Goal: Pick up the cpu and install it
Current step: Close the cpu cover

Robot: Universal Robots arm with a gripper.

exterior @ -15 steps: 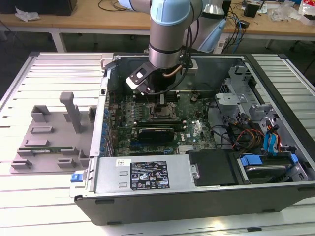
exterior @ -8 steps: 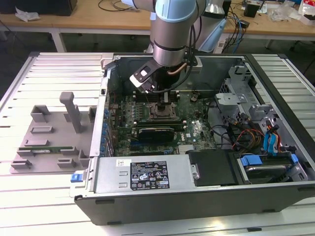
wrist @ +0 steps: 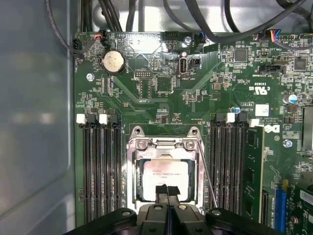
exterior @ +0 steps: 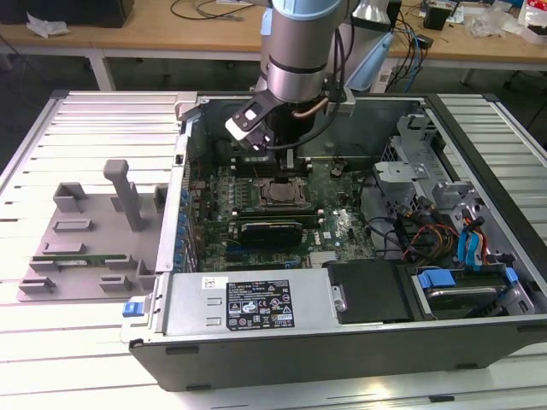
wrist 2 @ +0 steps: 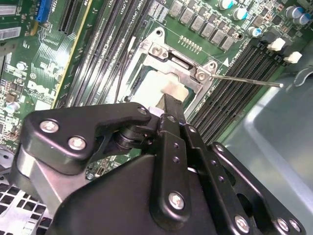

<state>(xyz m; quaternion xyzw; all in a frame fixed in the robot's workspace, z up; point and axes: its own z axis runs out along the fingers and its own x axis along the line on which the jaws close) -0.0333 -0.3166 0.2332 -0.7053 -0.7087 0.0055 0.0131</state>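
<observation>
- Cpu (wrist: 164, 175): lies flat inside the metal socket frame (wrist: 164, 144) on the motherboard (wrist: 146, 98), silvery top facing up and edges parallel to the frame; in the second wrist view the cpu (wrist 2: 151, 88) shows as a pale square partly covered by the gripper.
- Gripper (wrist: 166, 190): its 2 black fingers are pressed together with nothing between them, and their tips are over the cpu's edge nearest the wrist. Whether they touch the metal top cannot be told. In the second wrist view the gripper (wrist 2: 168, 103) points down at the same edge.
- Socket frame (wrist 2: 176, 66): open around the cpu, with a thin wire lever (wrist: 208, 176) running along 1 side; the lever (wrist 2: 244, 80) juts out over the neighbouring slots.
- Memory slots (wrist: 100, 171): banks of dark slots flank the socket on both sides, and 1 green memory stick (wrist: 252, 169) stands in the near bank.
- Coin battery (wrist: 113, 61): sits on the motherboard, well apart from the socket.
- Arm (exterior: 295, 51): reaches down into the open computer case (exterior: 342, 342), which lies on the slatted desk (exterior: 102, 111).
- Grey plastic fixture (exterior: 94, 231): rests on the desk just beside the case, at the exterior view's left.
</observation>
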